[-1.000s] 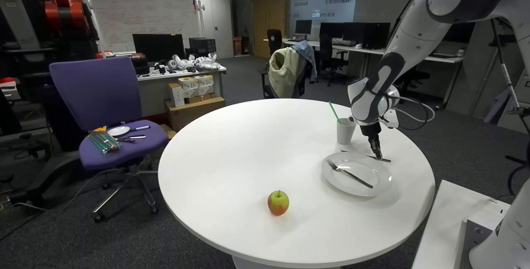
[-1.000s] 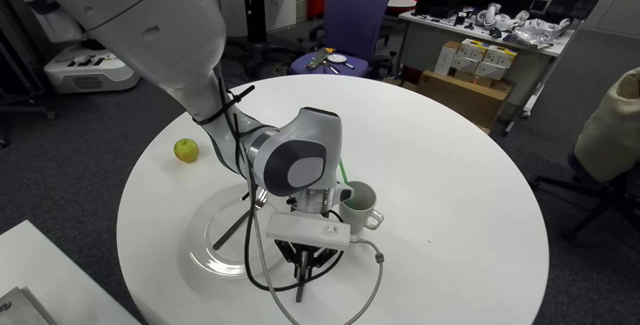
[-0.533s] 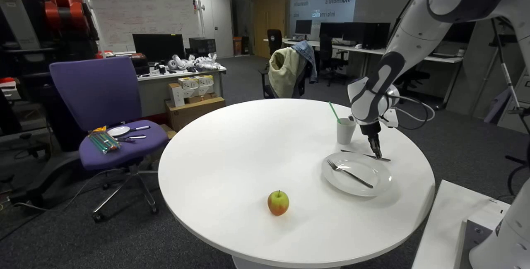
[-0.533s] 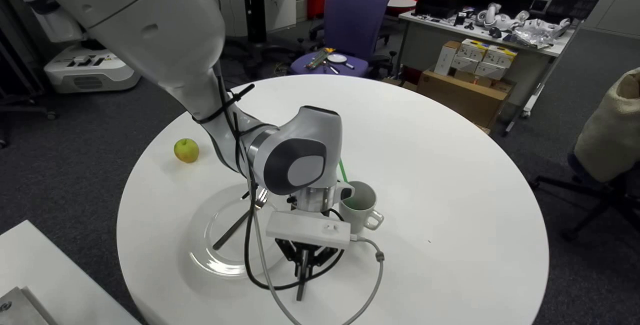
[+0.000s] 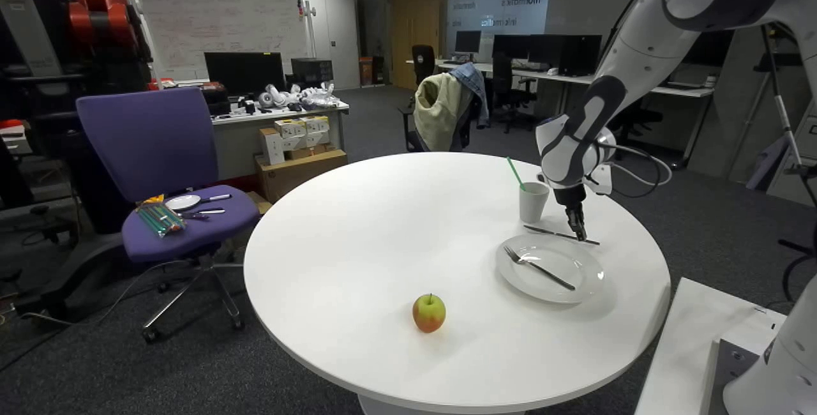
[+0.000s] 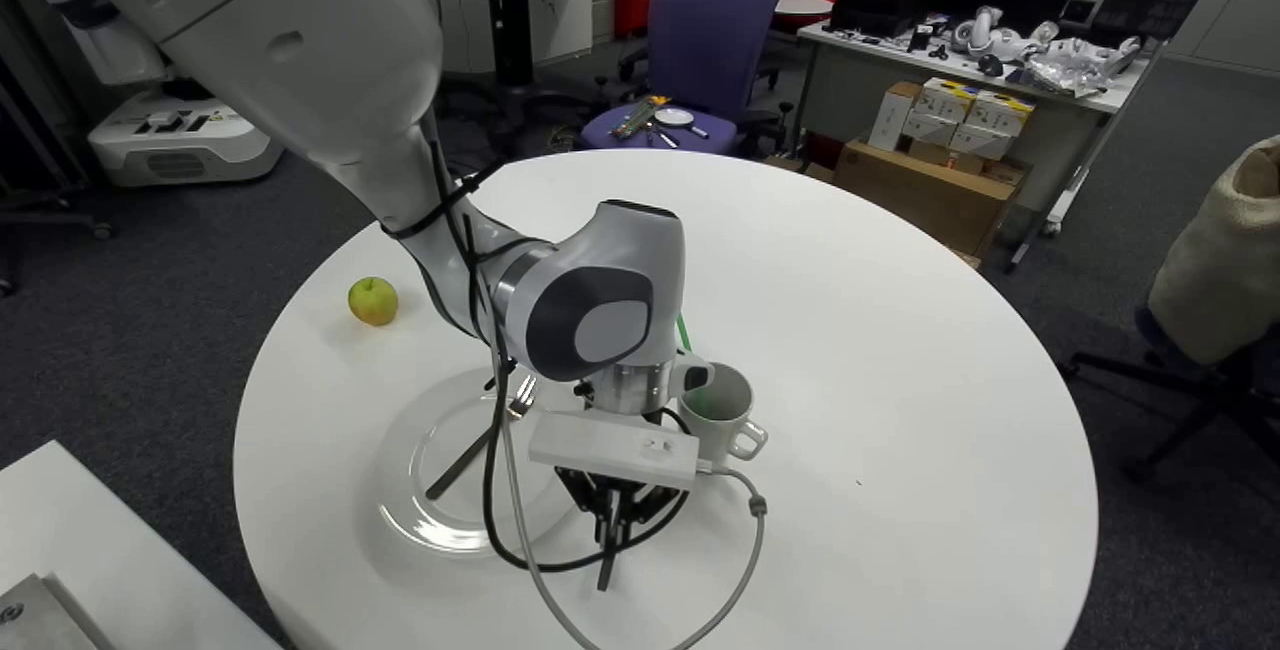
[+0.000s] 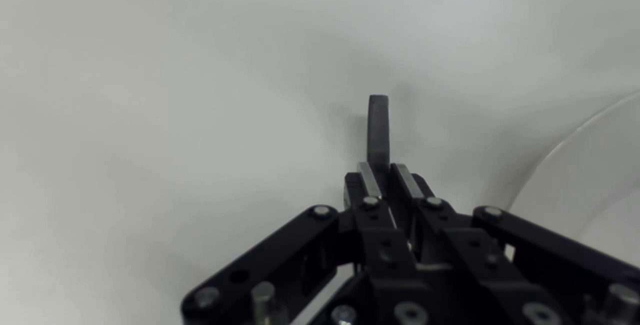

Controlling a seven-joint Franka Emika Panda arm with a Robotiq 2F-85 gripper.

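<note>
Dark grey, slim and straight, the utensil (image 7: 378, 127) shows a flat handle whose end is almost squared. Around this handle the end effector (image 7: 381, 166) is clamped, and the utensil extends beside the white plate (image 5: 526, 279), near the mug (image 5: 533, 203).

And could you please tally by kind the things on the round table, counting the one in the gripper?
Crockery: 2 (plate, mug)
Cutlery: 2 (fork, knife)
Apple: 1
Green stick: 1
Total: 6
</note>
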